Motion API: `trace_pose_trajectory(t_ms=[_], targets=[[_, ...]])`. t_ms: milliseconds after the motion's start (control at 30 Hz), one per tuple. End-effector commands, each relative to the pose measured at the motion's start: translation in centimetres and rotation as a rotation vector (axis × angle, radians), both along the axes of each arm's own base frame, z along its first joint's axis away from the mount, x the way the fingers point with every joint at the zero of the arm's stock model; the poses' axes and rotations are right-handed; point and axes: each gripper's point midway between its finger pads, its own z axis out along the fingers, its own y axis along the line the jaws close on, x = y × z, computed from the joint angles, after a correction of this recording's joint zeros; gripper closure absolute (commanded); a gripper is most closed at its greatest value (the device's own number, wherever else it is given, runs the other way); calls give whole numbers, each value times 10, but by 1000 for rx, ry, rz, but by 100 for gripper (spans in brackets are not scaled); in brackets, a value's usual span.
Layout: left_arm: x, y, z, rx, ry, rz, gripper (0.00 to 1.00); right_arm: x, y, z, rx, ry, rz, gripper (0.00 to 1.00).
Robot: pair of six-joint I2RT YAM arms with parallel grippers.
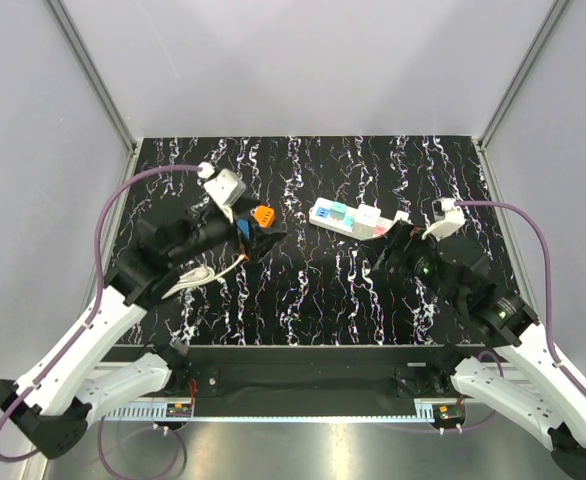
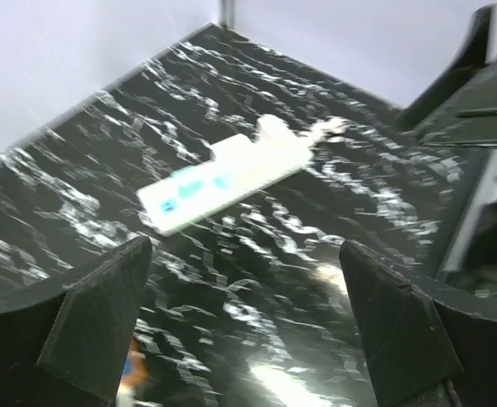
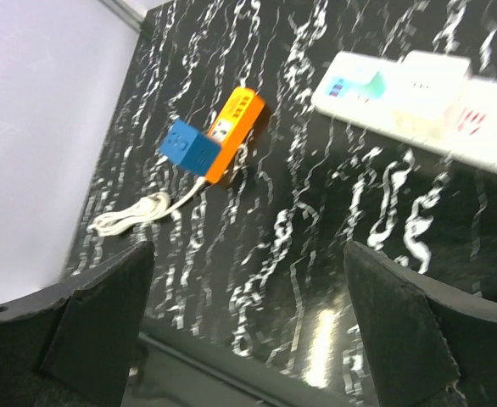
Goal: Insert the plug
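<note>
Black glossy tabletop veined with white carries a long white plastic power strip right of centre and, well apart to its left, the boxy orange-and-blue plug with coiled white cord, while left gripper and right gripper hover, dark wedge-shaped jaws spread, holding nothing.

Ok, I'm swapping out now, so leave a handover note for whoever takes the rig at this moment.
Left gripper: jaws open, empty.
Right gripper: jaws open, empty, near the strip's right end.
Strip lies mid-table with a white block on it. The orange-blue adapter and its cable lie left of the strip, apart from it, by the left gripper.
Done: unclear; cannot tell if the block is a seated plug.
Left: check that; if not, insert the plug.
</note>
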Motion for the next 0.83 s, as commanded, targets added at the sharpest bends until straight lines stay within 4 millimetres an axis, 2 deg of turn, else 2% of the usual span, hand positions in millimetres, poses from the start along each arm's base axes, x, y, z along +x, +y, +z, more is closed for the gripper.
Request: trace_pose_trajectory(t_ms=[0, 33, 133, 267, 300, 367, 400, 533, 800], targets=[[-13, -4, 16, -211, 65, -5, 1, -7, 13, 3, 117, 91, 13, 0], [-13, 0, 19, -212, 38, 11, 1, -6, 12, 3, 123, 93, 4, 0], [-6, 8, 8, -193, 57, 78, 1, -6, 5, 8, 114, 61, -14, 0], [0, 4, -17, -126, 135, 84, 1, -7, -17, 30, 117, -28, -83, 0], [0, 2, -12, -128, 141, 79, 1, -8, -21, 34, 118, -44, -93, 0], [-4, -5, -16, -105, 169, 30, 1, -10, -29, 41, 111, -79, -115, 0], [-6, -7, -13, -101, 160, 11, 1, -9, -35, 43, 107, -89, -142, 0], [-10, -2, -9, -95, 123, 8, 1, -8, -44, 49, 74, -114, -166, 0], [-9, 11, -3, -105, 30, 55, 1, -3, -40, 34, 38, -62, -172, 0]])
